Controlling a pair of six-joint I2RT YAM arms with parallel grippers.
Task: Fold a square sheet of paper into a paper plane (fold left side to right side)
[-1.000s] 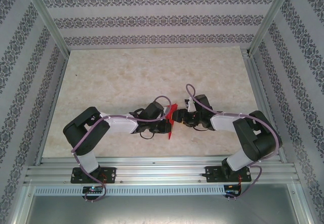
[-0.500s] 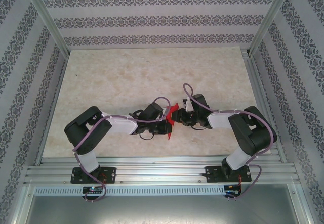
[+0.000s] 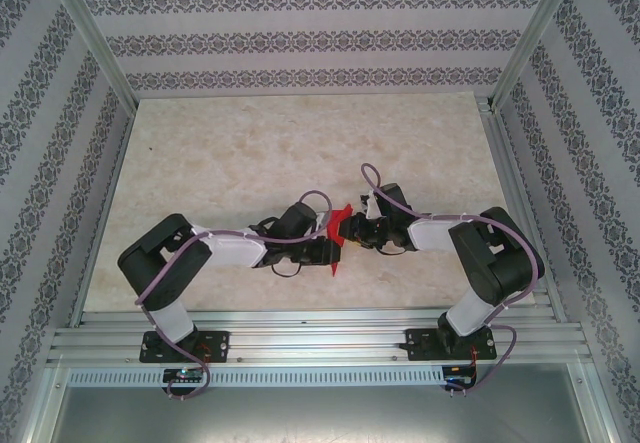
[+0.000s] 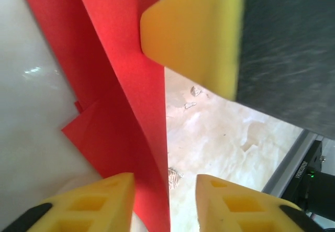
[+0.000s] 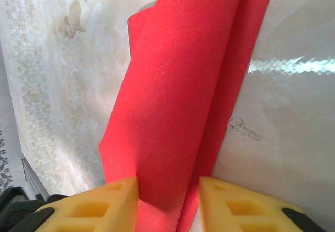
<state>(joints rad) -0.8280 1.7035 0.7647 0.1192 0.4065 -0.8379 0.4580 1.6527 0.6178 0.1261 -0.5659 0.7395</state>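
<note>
Right claw [image 5: 167,186] edged left, now pinching matte, creased red paper [image 5: 178,85]; left claw [image 4: 165,182] gapes half-open round its fold.

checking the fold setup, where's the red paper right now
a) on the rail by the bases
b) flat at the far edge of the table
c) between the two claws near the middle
c: the red paper sits between the left claw and right claw, where they meet.

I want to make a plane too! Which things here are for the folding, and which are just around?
For the job: folded bright red paper sheet; left hand, open around it; right hand, pinching it.
Just around: beige marbled tabletop; grey patterned walls; silver metal frame rails.
</note>
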